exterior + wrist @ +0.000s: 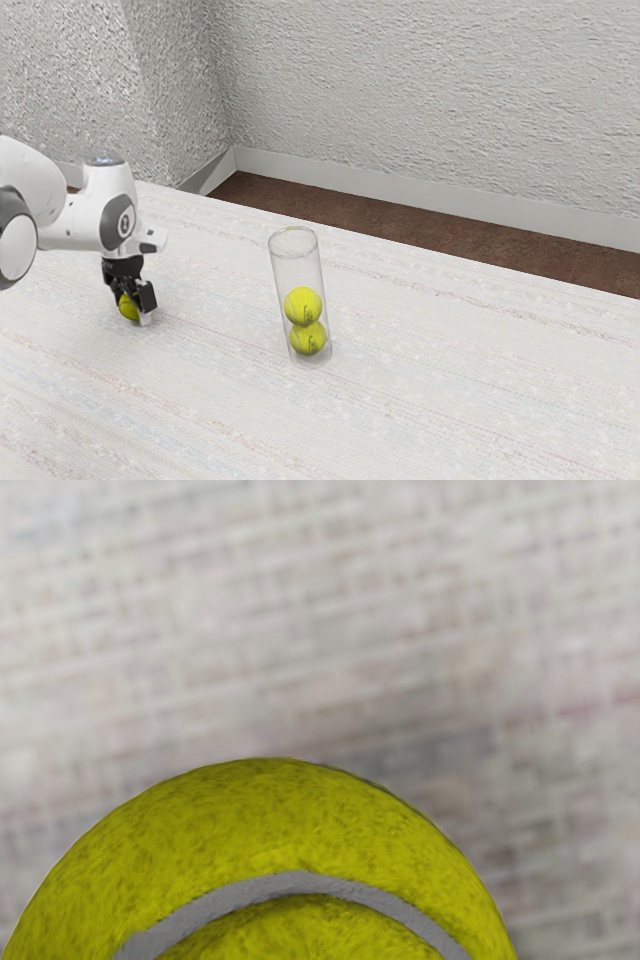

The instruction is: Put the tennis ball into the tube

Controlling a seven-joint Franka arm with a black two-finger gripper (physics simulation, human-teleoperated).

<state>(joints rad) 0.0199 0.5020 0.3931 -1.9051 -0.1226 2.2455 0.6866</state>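
Exterior view: end effector (134, 311) partly hides tennis ball (128, 307).

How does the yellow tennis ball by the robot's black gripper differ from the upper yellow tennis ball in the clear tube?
The ball by the gripper is outside the tube and partly hidden; the upper ball is inside. The upper ball rests on another ball; the gripper's ball doesn't. Both are yellow and round.
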